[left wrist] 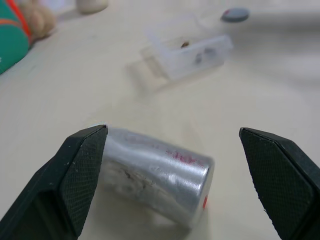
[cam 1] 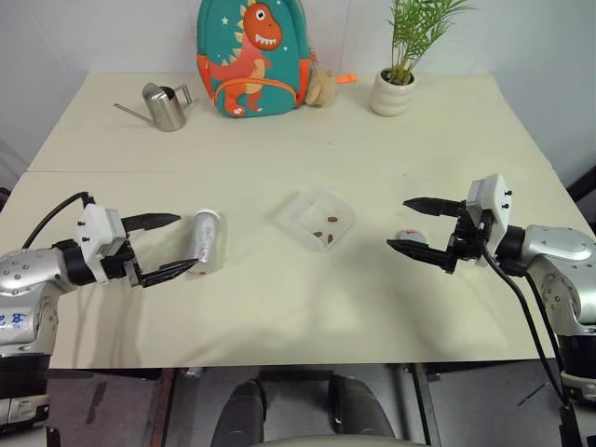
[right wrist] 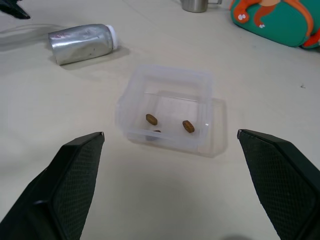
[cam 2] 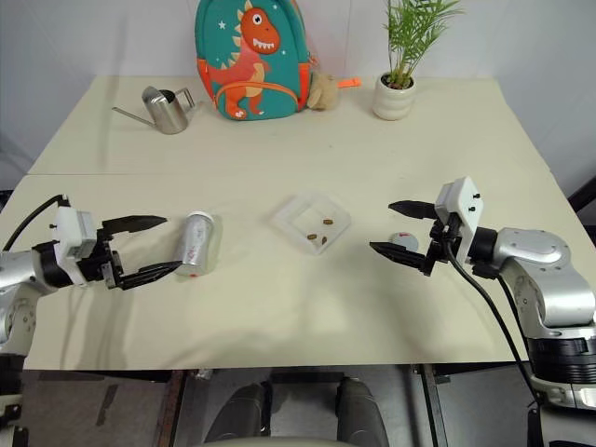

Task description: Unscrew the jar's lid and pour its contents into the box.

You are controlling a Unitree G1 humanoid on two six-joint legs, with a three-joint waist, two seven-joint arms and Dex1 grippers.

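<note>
The task looks all but finished: the jar [cam 1: 206,241] lies on its side on the counter [cam 1: 279,121], left of the box [cam 1: 315,221], which holds the nuts [cam 1: 335,220]. The lid [cam 1: 411,237] sits off to the right. The left claw [cam 1: 162,247] gapes beside the jar; the right claw [cam 1: 416,226] gapes over the lid, empty. A watering can [cam 1: 165,106], backpack [cam 1: 251,56] and plant [cam 1: 399,56] stand far back, blocking nothing.

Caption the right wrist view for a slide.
Open right claw faces the box holding brown contents; the jar lies on its side beyond.
</note>
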